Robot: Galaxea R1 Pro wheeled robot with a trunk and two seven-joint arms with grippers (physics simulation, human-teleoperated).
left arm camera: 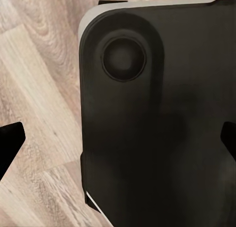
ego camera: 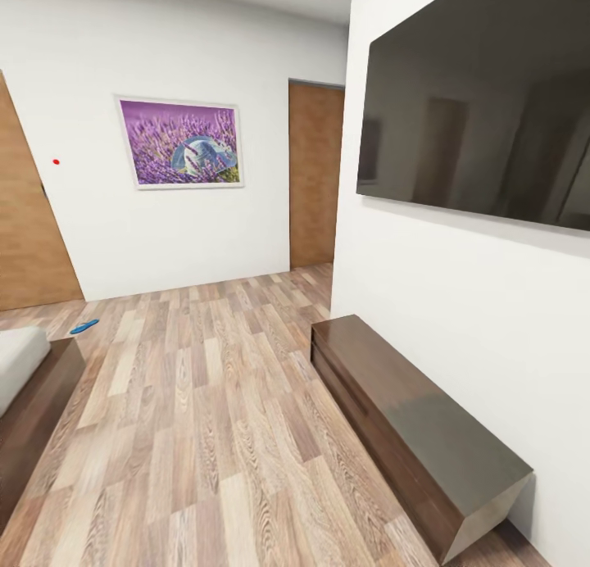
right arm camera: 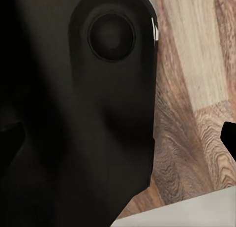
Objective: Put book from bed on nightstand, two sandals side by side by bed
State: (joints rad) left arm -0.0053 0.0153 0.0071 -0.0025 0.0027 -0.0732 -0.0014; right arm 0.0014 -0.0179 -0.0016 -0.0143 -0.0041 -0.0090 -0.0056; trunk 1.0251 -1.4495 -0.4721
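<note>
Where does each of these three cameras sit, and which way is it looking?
Head view: on the robot's head, facing forward and down across the bedroom floor toward the blue sandal, the bed corner and the long bench; none of its body shows.
Left wrist view: on the left arm, looking down at the robot's dark base, left pincer open.
Right wrist view: on the right arm, likewise; right pincer open.
Shared: both wrist views show base and floor.

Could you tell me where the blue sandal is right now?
In the head view, the small bright blue sandal lies on the wood-plank floor at left, just beyond the bed's corner.
</note>
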